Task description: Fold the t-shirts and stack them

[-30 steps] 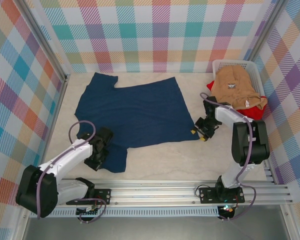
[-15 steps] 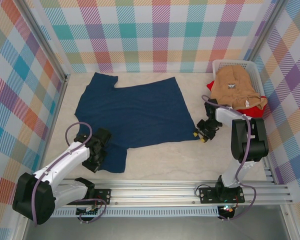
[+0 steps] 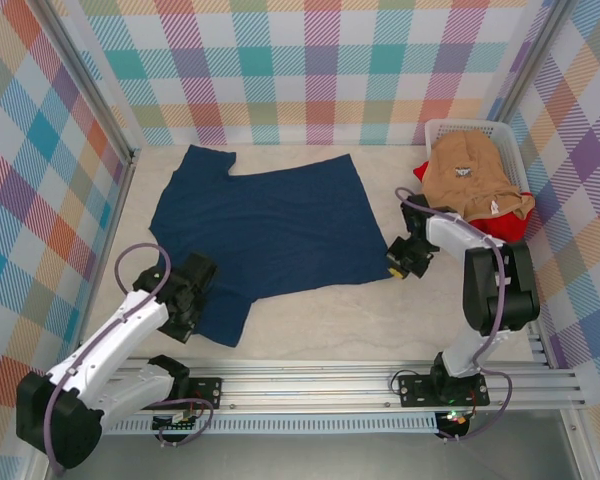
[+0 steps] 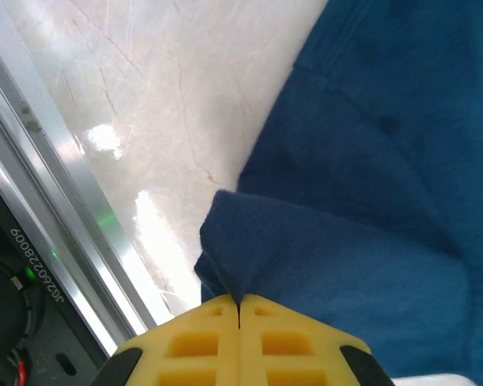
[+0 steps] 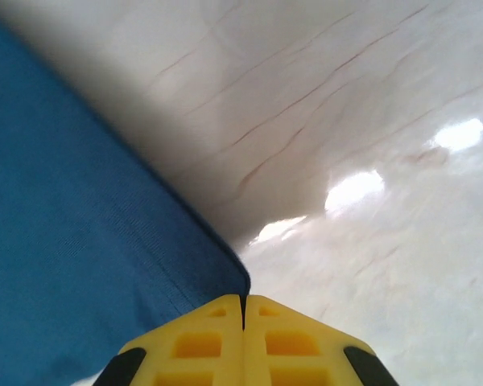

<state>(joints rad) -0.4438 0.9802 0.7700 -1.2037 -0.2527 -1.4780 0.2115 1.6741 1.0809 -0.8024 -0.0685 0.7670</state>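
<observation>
A navy blue t-shirt lies spread flat across the middle of the table. My left gripper is shut on its near left sleeve, the cloth pinched between the yellow fingers. My right gripper is shut on the shirt's near right hem corner. A tan t-shirt lies heaped in the basket over a bright red one.
The white plastic laundry basket stands at the back right against the checked wall. An aluminium rail runs along the near edge, seen also in the left wrist view as a metal rail. Bare table lies between shirt and rail.
My right gripper has closed on the hem corner. My left gripper has lifted the sleeve a little.
</observation>
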